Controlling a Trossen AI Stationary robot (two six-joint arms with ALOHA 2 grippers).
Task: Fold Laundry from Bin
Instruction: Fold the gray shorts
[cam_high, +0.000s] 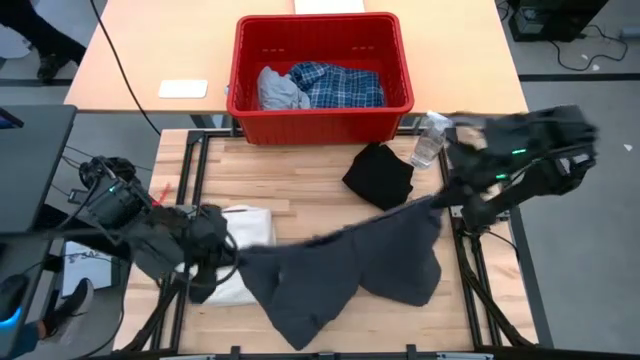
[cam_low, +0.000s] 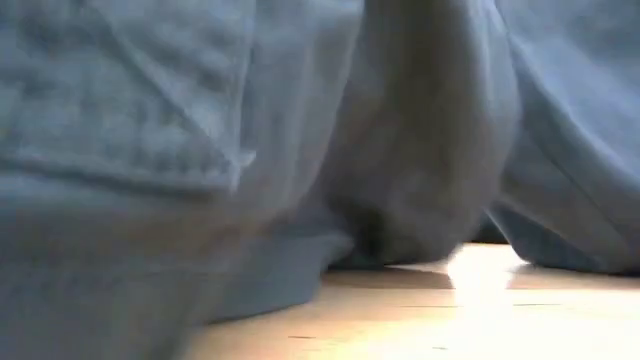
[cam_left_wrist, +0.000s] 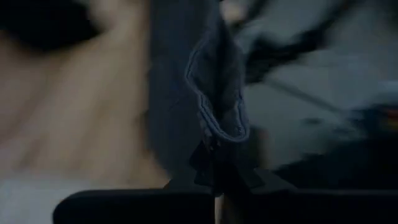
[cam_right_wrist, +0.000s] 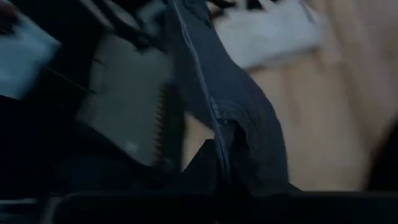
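Note:
A dark grey garment (cam_high: 340, 265) is stretched across the table's near half between my two grippers. My left gripper (cam_high: 232, 252) is shut on its left end and my right gripper (cam_high: 445, 200) is shut on its right end. Its lower parts (cam_high: 300, 315) lie on the table, and it fills the low view (cam_low: 300, 130). The red bin (cam_high: 320, 110) stands at the far edge, holding a blue-and-white plaid shirt (cam_high: 335, 85) and a light grey piece (cam_high: 278, 90). A folded black garment (cam_high: 378, 175) lies on the table in front of the bin. My left gripper pinches a stitched hem edge (cam_left_wrist: 214, 134) of the dark grey garment between its two shut fingers, coming from the table's left side. The cloth runs fairly taut toward the other gripper. My right gripper pinches a seamed edge (cam_right_wrist: 224, 127) of the same garment between its shut fingers, coming from the table's right side. The top edge is lifted, and the cloth below it sags onto the table.
A white folded piece (cam_high: 248, 225) lies on the table beside my left gripper, partly under the grey garment. A clear plastic bottle (cam_high: 430, 138) stands at the bin's right corner. A white pad (cam_high: 183, 88) lies on the far table, left of the bin.

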